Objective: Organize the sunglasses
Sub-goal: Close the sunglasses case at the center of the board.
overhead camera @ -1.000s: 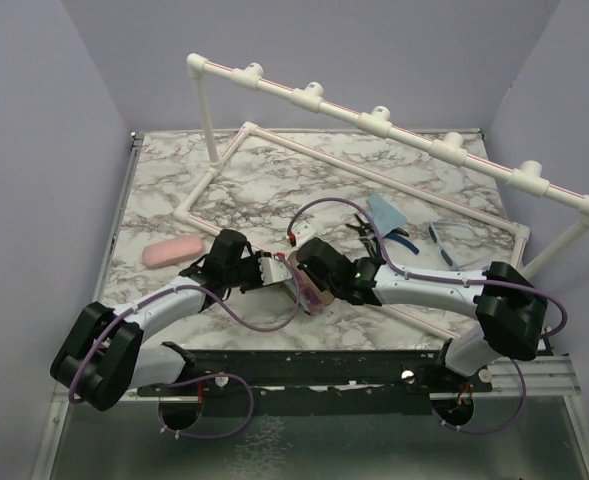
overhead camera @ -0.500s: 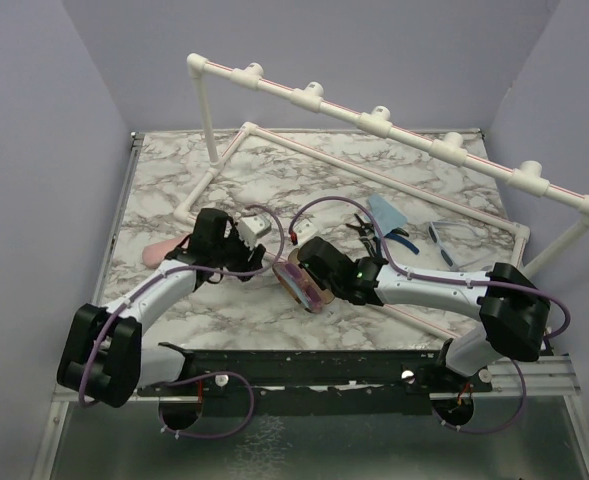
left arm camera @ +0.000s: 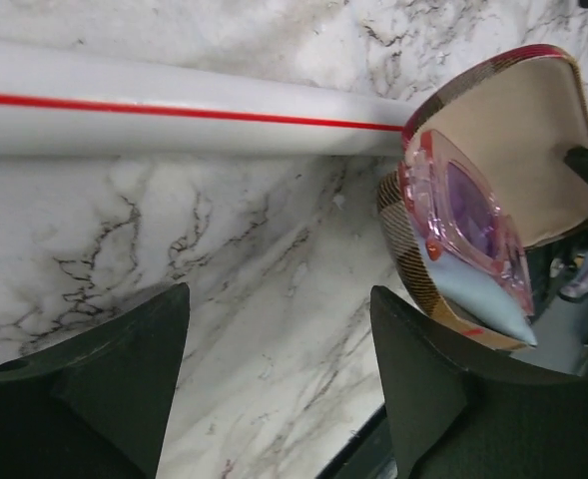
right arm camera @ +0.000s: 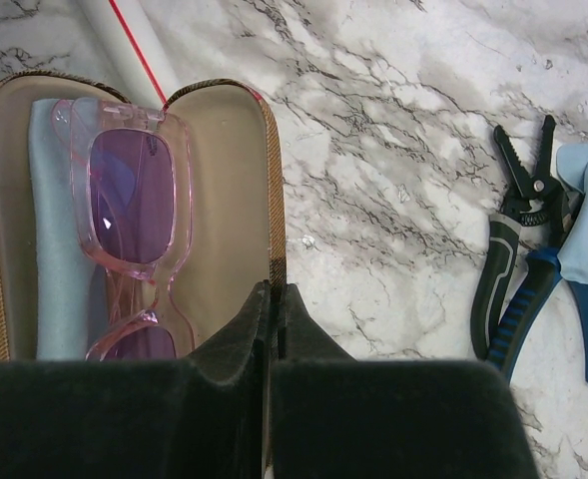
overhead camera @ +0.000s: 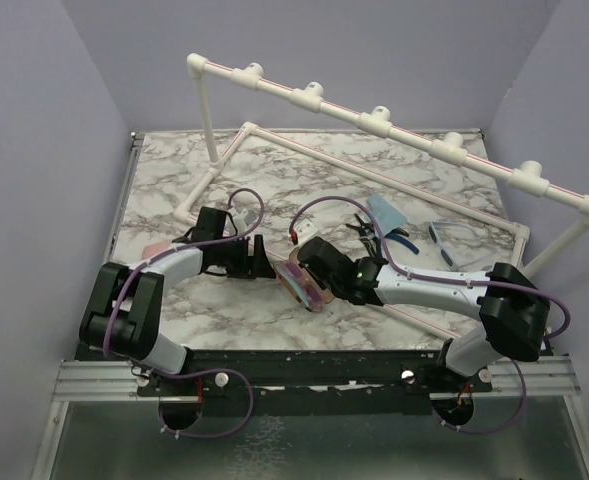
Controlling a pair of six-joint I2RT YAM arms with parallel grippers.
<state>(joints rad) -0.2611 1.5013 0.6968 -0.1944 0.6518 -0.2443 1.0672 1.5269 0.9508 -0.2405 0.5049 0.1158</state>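
The top camera looks down from above the near edge of the marble table [overhead camera: 274, 190], far from the plaid case [overhead camera: 304, 285], and takes in the whole tabletop. The left wrist camera sits low and close on the left of the case, facing across it. The right wrist camera looks steeply down into it from very near. All three views share the case, and both wrist views share the pink sunglasses [right arm camera: 134, 215] inside.

The pink pair [right arm camera: 134, 200] lies folded inside an open plaid case [right arm camera: 224, 200]. The blue pair [overhead camera: 446, 243] lies unfolded on the bench [overhead camera: 274, 185], far right.
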